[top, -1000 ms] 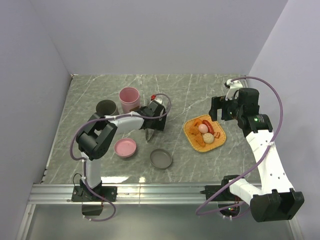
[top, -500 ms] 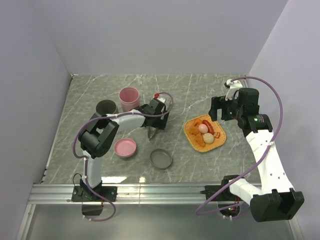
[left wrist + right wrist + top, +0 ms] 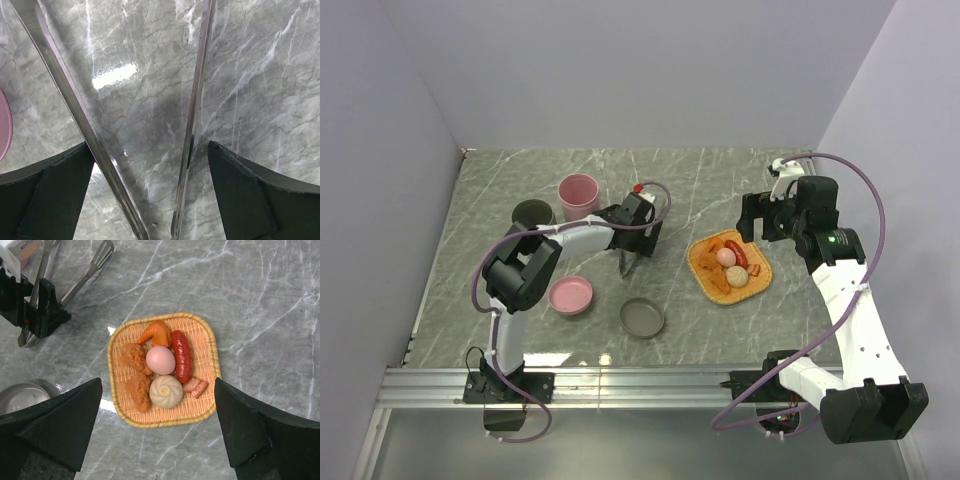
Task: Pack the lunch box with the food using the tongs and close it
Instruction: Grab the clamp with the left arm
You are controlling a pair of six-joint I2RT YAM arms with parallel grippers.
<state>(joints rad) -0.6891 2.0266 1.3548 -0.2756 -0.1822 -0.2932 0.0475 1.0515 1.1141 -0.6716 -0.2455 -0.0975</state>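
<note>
Left gripper (image 3: 150, 155) stands at its widest and holds nothing yet. It straddles the tongs (image 3: 192, 125), whose two silver arms run up between its dark fingers (image 3: 55, 185). In the left wrist view one arm brushes or nearly brushes the inner edge of the left finger, while the other sits just clear of the right finger. The joined end of the V lies near the bottom of that view, close under the wrist, and the tips point away. From the right wrist camera the tongs look to be flat on the marble table (image 3: 720, 180), though the angle is too oblique to be sure they are not slightly propped.

By my reading the step in hand is picking up the tongs, so no packing has begun. The next move calls for the jaws to close across both arms, firmly enough to lift but not so hard that the V pinches shut.

The food (image 3: 161, 360) is all on the orange woven tray (image 3: 211, 355), well apart to the right of the tongs. The right gripper (image 3: 157, 405) hangs over it, equally wide and empty. Nearer the arm bases sit a round grey tin (image 3: 642, 317) and a pink dish (image 3: 570, 295) (which of these is the lunch box I cannot tell).
</note>
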